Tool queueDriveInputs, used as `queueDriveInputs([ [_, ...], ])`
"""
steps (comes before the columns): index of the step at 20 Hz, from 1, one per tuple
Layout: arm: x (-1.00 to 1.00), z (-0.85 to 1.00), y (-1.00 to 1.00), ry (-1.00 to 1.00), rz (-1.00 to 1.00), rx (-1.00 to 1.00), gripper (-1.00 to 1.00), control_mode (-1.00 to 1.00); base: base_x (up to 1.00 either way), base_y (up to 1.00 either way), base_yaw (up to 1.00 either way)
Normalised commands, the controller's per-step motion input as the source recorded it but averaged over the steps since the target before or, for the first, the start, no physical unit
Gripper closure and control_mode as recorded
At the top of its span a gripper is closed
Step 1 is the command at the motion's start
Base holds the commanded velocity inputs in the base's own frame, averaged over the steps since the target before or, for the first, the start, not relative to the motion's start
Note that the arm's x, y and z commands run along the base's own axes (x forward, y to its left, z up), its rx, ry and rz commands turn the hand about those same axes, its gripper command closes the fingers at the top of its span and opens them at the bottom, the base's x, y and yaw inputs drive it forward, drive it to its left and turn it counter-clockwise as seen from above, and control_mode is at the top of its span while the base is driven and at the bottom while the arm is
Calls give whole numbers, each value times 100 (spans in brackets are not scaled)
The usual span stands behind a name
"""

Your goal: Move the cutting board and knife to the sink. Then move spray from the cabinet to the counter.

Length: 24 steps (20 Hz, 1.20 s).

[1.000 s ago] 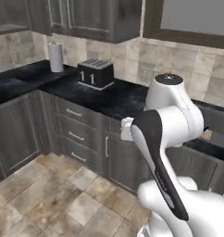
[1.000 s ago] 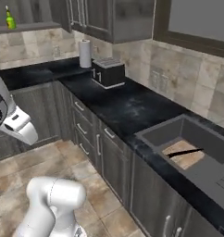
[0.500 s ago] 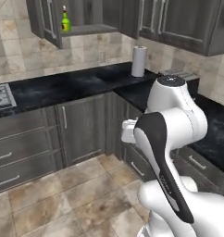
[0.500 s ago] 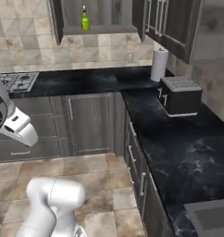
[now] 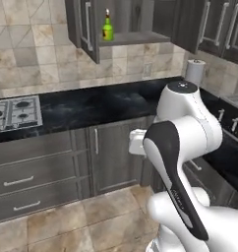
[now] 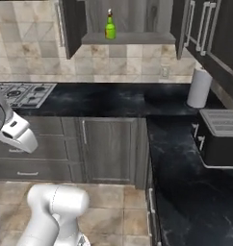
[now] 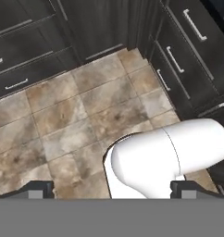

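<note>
Standing upright on the open wall cabinet's (image 6: pixel 70 29) inner shelf, the spray (image 5: pixel 107 28) is seen above the worktop (image 6: pixel 113 101); the fingers (image 7: pixel 40 189) are spread wide, empty, over floor tiles (image 7: pixel 77 115).

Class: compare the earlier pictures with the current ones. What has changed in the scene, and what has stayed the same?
The base has turned left, so the whole picture shifted: the sink with board and knife and the toaster slid off to the right, and the open cabinet with the spray and the hob came to face the cameras. Nothing was grasped or released. The arm stays folded, gripper open and empty.
</note>
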Motion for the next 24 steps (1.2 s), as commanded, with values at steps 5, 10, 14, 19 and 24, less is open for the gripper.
queueDriveInputs([
  [5,0,0,0,0,0,0,-100,100,100,-30,2],
  [10,0,0,0,0,0,0,-100,100,89,-54,2],
  [14,0,0,0,0,0,0,-100,100,69,-45,2],
  [19,0,0,0,0,0,0,-100,100,71,-24,0],
  [24,0,0,0,0,0,0,-100,100,65,1,-3],
])
